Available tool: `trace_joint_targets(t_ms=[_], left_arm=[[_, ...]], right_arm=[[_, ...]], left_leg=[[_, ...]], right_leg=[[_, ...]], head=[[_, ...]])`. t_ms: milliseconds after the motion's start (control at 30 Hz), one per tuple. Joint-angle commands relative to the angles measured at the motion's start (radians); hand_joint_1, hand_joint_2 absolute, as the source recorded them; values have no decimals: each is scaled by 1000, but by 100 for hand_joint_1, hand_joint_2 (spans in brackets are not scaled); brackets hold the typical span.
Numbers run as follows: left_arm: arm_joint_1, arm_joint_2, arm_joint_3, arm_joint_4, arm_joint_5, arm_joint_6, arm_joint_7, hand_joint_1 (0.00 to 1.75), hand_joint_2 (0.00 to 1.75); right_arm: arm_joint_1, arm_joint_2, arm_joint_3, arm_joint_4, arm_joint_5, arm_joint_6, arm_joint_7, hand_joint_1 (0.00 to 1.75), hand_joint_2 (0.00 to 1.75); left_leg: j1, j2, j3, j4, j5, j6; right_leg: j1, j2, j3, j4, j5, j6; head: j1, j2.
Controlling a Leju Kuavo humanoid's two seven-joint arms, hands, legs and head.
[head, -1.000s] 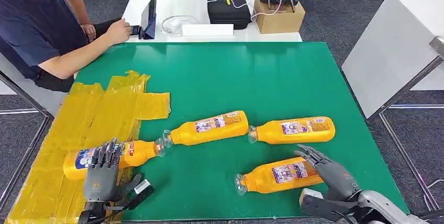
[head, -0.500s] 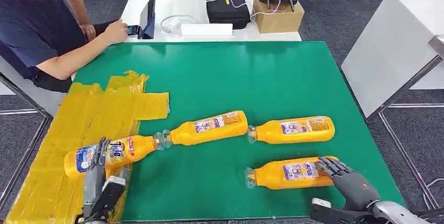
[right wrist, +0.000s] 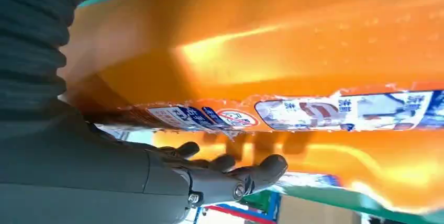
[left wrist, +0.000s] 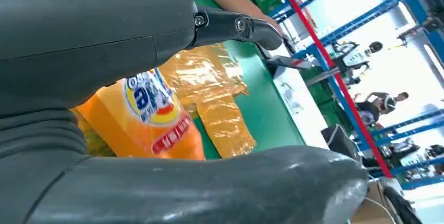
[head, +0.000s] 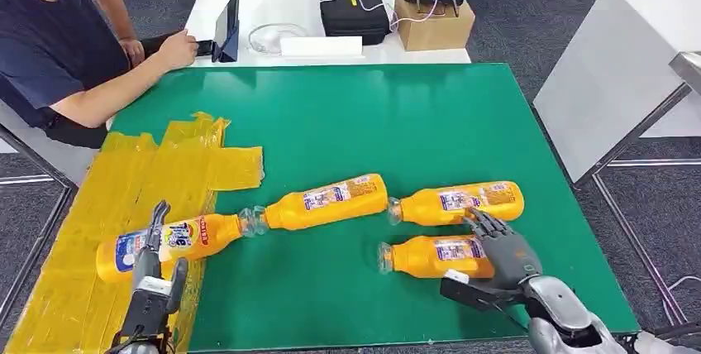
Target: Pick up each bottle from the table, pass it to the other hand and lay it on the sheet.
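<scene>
Sheet (head: 124, 197): we see the crinkled yellow sheet spread over the left part of the green table (head: 364, 114).
Person (head: 58, 48): seated beyond the table's far left corner, in a dark shirt, one hand by a tablet on the white table.
Left hand (head: 153, 275): we see it at the near edge of the sheet, fingers apart and holding nothing, its fingertips raised well above the first bottle; in the left wrist view that bottle's label shows between thumb and fingers, ungripped.
First bottle (head: 169, 238): lies on its side on the sheet, its clear cap end pointing right at the sheet's edge.
Second bottle (head: 326, 199): on its side on the green, tilted, its cap touching or nearly touching the first bottle's cap.
Third bottle (head: 459, 201): on its side to the right of the second, cap pointing left.
Fourth bottle (head: 430, 256): on its side, nearer us than the third.
Right hand (head: 504, 246): we see it draped over the fourth bottle's base end, fingers reaching the gap toward the third bottle; whether it grips we cannot tell.
</scene>
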Motion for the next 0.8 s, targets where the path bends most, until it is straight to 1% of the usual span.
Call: trace_joint_targets(t_ms=[33,67,167,233,333,367,400,467,500,567,600,633,667,700,733,767,800], left_arm=[[-22,30,-56,12,7,2,6,0,0],[-23,30,-58,13,13,-6,6,0,0],[-23,29,-59,5,26,-16,6,0,0],[-23,29,-59,5,26,-16,6,0,0],[-25,28,-59,8,21,-17,6,0,0],[-28,27,-59,12,19,-17,6,0,0],[-30,28,-59,14,19,-17,6,0,0],[-25,24,-55,14,27,-21,6,0,0],[-20,17,-41,18,46,-44,6,0,0],[-23,-13,24,48,99,-143,6,0,0],[-30,-58,121,65,187,-327,12,0,0],[-27,-74,155,53,171,-357,15,0,0],[-26,-79,165,48,164,-365,15,0,0],[-26,-79,165,48,164,-365,15,0,0],[-25,-82,169,46,160,-368,16,0,0],[-28,-108,215,44,219,-457,44,0,0],[-21,-132,251,23,249,-527,74,0,0]], right_arm=[[-38,101,68,297,29,55,-19,175,175],[-30,100,64,300,15,60,-29,175,175],[-4,83,54,272,-34,72,-49,175,175],[-4,83,54,272,-34,72,-49,175,175],[3,63,61,238,-58,102,-47,175,175],[6,55,64,233,-62,111,-44,175,175],[16,37,67,220,-69,126,-39,175,175],[58,-11,71,171,-93,142,-30,175,175],[94,-32,63,120,-128,128,-21,175,175],[114,-9,40,78,-176,83,-22,175,175],[108,52,10,50,-214,21,-56,175,175],[89,80,19,48,-208,27,-39,175,175],[74,95,27,47,-201,37,-20,175,175],[74,95,27,47,-201,37,-20,175,175],[70,98,29,48,-201,39,-17,175,175],[70,121,5,44,-228,-4,-61,175,175],[61,167,-17,26,-244,-47,-104,175,175]], left_leg=[[1,-4,1,-1,2,0],[2,-2,3,0,0,-2],[2,-4,1,-1,2,-2],[2,-2,5,0,0,-2],[3,-5,1,-1,4,-2],[3,-3,6,0,1,-2],[3,-6,1,-2,4,-2],[3,-5,9,0,1,-2],[3,-8,7,-1,1,-2],[3,-9,10,0,0,-1],[3,-11,7,-1,2,0],[3,-10,10,-1,0,0],[4,-8,13,0,-2,0],[4,-7,16,0,-4,1],[5,-6,16,0,-5,1],[5,-6,13,-1,-3,1],[5,-5,15,-1,-5,1]], right_leg=[[2,-5,-3,-2,2,-2],[2,-3,-6,-2,1,-2],[2,-4,-7,-3,3,-2],[2,-1,-4,-3,1,-2],[2,-4,-7,-5,4,-4],[2,-2,-3,-5,2,-4],[1,-5,-6,-6,4,-4],[2,-4,1,-5,2,-2],[2,-7,1,-6,2,-2],[2,-8,4,-7,1,-2],[3,-10,1,-8,2,-2],[3,-8,4,-8,1,-1],[4,-4,7,-8,-1,1],[4,-3,11,-7,-2,1],[3,-2,12,-7,-3,2],[3,-2,10,-8,-1,1],[4,-1,12,-8,-2,2]], head=[[0,0],[1,0],[0,0],[1,0],[0,0],[1,0],[0,0],[1,0],[1,0],[0,0],[0,0],[1,0],[1,0],[1,0],[1,0],[1,0],[1,0]])
